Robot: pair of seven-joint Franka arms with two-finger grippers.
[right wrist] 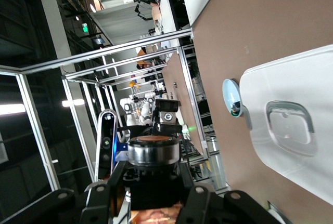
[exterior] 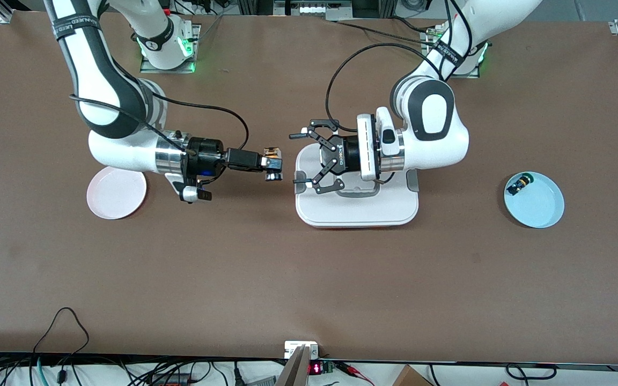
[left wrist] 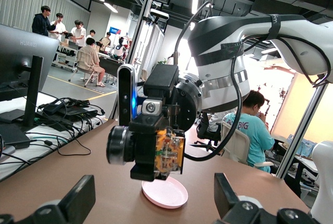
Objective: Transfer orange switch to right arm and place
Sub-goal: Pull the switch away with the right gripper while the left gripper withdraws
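The orange switch (exterior: 272, 161), a stubby black part with orange sides and a silver cap, is held in my right gripper (exterior: 275, 165), which is shut on it above the bare table. It also shows in the left wrist view (left wrist: 167, 154) and the right wrist view (right wrist: 154, 154). My left gripper (exterior: 296, 159) is open and empty, pointing at the switch with a small gap, over the edge of the white tray (exterior: 357, 212). In the left wrist view its fingertips (left wrist: 78, 198) stand wide apart on either side of the switch.
A pink plate (exterior: 116, 194) lies under the right arm's wrist and shows in the left wrist view (left wrist: 165, 193). A blue plate (exterior: 542, 206) toward the left arm's end holds a small black part with a yellow-green end (exterior: 519, 185).
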